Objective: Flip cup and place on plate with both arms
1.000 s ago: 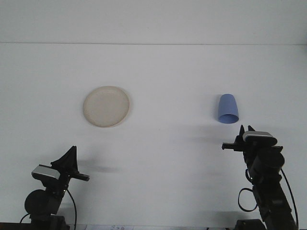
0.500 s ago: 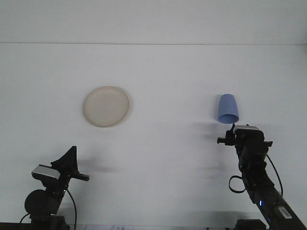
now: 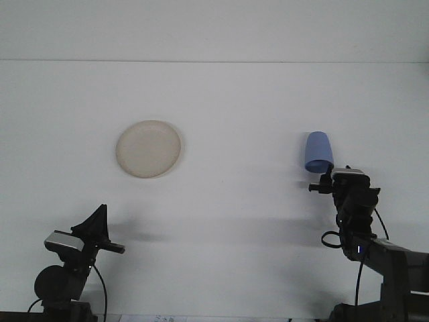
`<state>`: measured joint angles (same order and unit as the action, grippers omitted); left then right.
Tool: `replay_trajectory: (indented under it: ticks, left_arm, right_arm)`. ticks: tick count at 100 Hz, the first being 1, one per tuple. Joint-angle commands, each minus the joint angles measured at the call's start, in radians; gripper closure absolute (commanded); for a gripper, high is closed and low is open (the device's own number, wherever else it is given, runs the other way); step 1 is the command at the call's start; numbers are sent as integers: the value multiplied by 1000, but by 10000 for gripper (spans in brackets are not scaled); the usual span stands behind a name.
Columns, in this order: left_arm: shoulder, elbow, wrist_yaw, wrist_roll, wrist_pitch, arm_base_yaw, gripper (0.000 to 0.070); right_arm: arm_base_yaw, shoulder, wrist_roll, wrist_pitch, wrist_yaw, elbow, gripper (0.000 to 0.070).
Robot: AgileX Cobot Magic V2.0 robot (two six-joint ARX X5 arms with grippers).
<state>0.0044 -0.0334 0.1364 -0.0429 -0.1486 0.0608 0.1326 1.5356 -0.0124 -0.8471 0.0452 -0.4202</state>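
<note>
A blue cup [image 3: 318, 152] sits on the white table [image 3: 241, 215] at the right, its wider end nearer to me and its narrow closed end farther away. A round cream plate [image 3: 149, 149] lies flat at the left of the middle with nothing on it. My right gripper [image 3: 338, 172] is open just in front of the cup's near rim, slightly to its right, close to it but with nothing between its fingers. My left gripper [image 3: 111, 229] stands closed low at the front left, well short of the plate.
The table's far edge meets a pale wall [image 3: 214, 30] along the top. Cables [image 3: 332, 239] loop beside the right arm near the front edge. Shadows of both arms fall on the table surface.
My right arm has stretched forward and up the table, bringing its gripper from well short of the cup to just at its near rim. The left arm, cup and plate have not moved.
</note>
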Motion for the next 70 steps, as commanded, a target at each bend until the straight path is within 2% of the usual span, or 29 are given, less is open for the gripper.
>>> replay_trajectory:
  ticks: [1, 21, 25, 30, 31, 53, 70]
  left_arm:
    - [-1, 19, 3, -3, -10, -2, 688]
    - [-1, 19, 3, -3, -10, -2, 688]
    - [-1, 19, 3, -3, -10, -2, 688]
    - [-1, 19, 3, -3, -10, -2, 688]
    - [-1, 19, 3, -3, -10, -2, 688]
    - [-1, 19, 3, -3, -10, -2, 688]
    - [-1, 19, 3, -3, -10, -2, 688]
  right_arm:
    - [13, 49, -9, -32, 40, -46, 358]
    - [26, 157, -11, -30, 102, -169, 374]
    - [26, 164, -10, -26, 118, -185, 464]
    - [26, 168, -11, -17, 143, -202, 692]
    - [26, 167, -11, -16, 149, -204, 700]
    - [-19, 97, 14, 24, 196, -214, 696]
    - [-131, -111, 13, 226, 202, -217, 696]
